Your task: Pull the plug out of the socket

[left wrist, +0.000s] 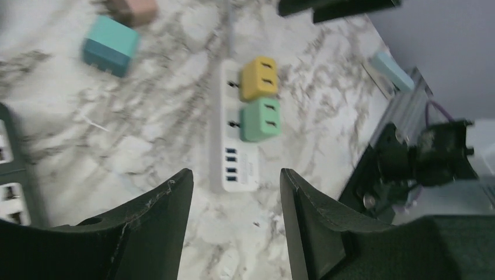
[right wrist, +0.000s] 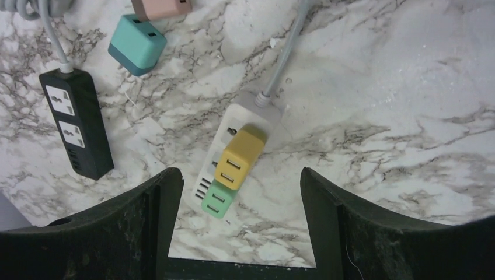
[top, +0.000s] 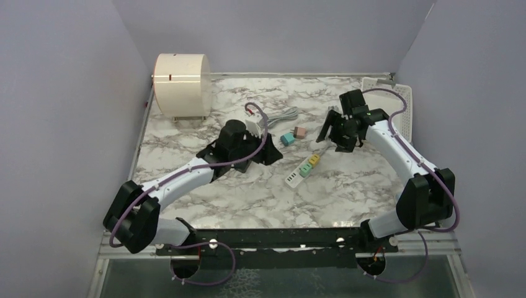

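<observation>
A white power strip, the socket [top: 296, 176] [left wrist: 229, 153] [right wrist: 242, 115], lies on the marble table with a yellow plug [top: 314, 159] [left wrist: 260, 77] [right wrist: 238, 157] and a green plug [top: 305, 168] [left wrist: 260, 119] [right wrist: 217, 201] seated side by side in it. My left gripper [top: 270, 152] [left wrist: 236, 172] is open and empty, to the left of the strip and pointed toward its end with the small ports. Just behind the strip hovers my right gripper [top: 332, 133] [right wrist: 239, 172], open and empty, looking down on the two plugs. Neither gripper touches anything.
A loose teal plug [top: 287, 139] [right wrist: 137, 44] and a pink plug [top: 301, 131] [right wrist: 160, 7] lie behind the strip. A black power strip [right wrist: 76, 122] lies by my left wrist. A cream drum [top: 182, 76] stands back left, a white basket [top: 397, 99] back right.
</observation>
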`<act>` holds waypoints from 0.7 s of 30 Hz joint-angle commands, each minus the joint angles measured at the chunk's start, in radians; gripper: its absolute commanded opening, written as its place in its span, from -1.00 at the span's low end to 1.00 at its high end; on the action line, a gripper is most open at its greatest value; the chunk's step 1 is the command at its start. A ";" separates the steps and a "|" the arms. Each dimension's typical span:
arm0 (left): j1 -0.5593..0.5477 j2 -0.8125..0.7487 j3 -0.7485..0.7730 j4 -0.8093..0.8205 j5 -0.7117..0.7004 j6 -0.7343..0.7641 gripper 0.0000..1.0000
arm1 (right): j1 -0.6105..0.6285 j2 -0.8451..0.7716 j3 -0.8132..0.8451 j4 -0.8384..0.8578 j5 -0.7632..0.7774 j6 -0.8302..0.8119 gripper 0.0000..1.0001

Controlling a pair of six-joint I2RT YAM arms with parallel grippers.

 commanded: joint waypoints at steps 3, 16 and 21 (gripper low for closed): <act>-0.214 -0.097 -0.075 -0.046 -0.149 0.207 0.65 | 0.004 -0.009 0.062 -0.155 -0.063 0.047 0.56; -0.305 -0.010 -0.201 0.274 -0.228 0.255 -0.40 | 0.014 0.139 0.173 -0.236 -0.087 0.036 0.54; -0.362 0.114 -0.124 0.312 -0.166 0.277 -0.74 | 0.042 0.155 0.151 -0.234 -0.114 0.057 0.54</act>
